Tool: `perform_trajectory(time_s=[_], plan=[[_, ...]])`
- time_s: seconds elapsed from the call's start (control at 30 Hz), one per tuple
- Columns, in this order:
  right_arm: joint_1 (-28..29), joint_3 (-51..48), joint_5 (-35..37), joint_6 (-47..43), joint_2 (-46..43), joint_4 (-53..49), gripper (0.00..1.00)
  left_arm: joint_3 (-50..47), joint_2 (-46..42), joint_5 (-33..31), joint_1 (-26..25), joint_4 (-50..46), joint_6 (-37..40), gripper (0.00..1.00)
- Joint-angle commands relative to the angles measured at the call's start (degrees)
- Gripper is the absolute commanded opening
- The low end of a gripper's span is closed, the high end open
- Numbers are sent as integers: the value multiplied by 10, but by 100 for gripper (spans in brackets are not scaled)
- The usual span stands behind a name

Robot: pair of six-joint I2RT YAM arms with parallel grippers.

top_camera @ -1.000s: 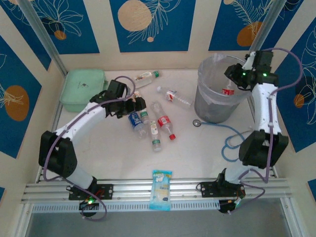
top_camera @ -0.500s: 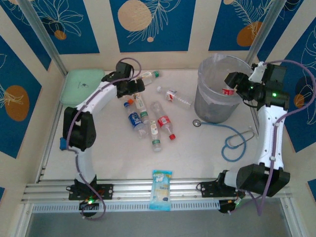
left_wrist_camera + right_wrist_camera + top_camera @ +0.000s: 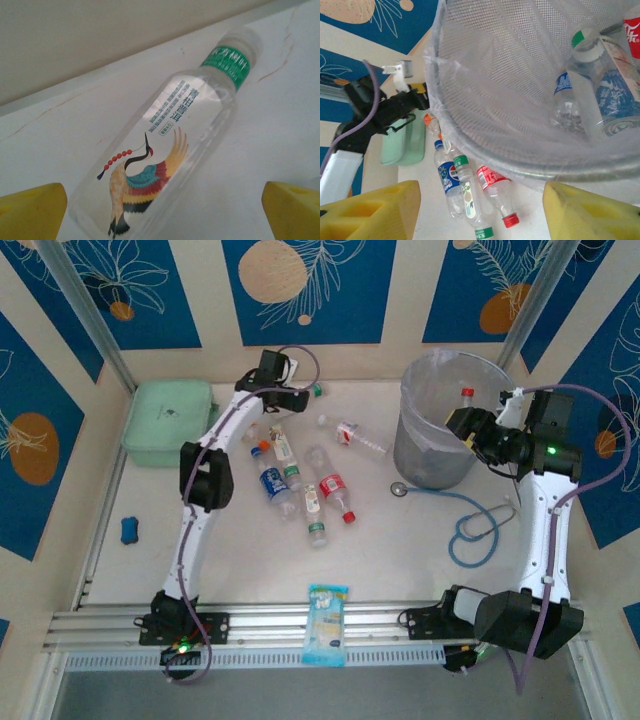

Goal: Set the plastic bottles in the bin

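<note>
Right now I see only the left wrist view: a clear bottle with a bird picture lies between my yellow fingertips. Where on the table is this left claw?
Observer: The left claw is at the far edge of the table, just right of the mint-green box.
Operator: Is the right arm close to me?
Observer: No. The right claw is open at the right side of the bin.
Operator: Is anything inside the bin?
Observer: Yes. The right wrist view shows a green-capped bottle lying inside it.
</note>
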Motion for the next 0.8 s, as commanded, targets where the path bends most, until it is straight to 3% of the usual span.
perform_trajectory(time_s=[0.0,0.2,0.6,0.77], plan=[[-3,-1,-20,-12,-17,-30,66,30,23,7,9,-29,53,100],[-4,-20,-23,-3,-39,-34,66,30,48,1,10,-44,60,98],[-3,-43,-22,23,-81,-41,66,11,23,-8,9,-32,63,48],[-2,-39,-26,30,-99,-51,66,-4,-12,-3,9,-31,57,46]])
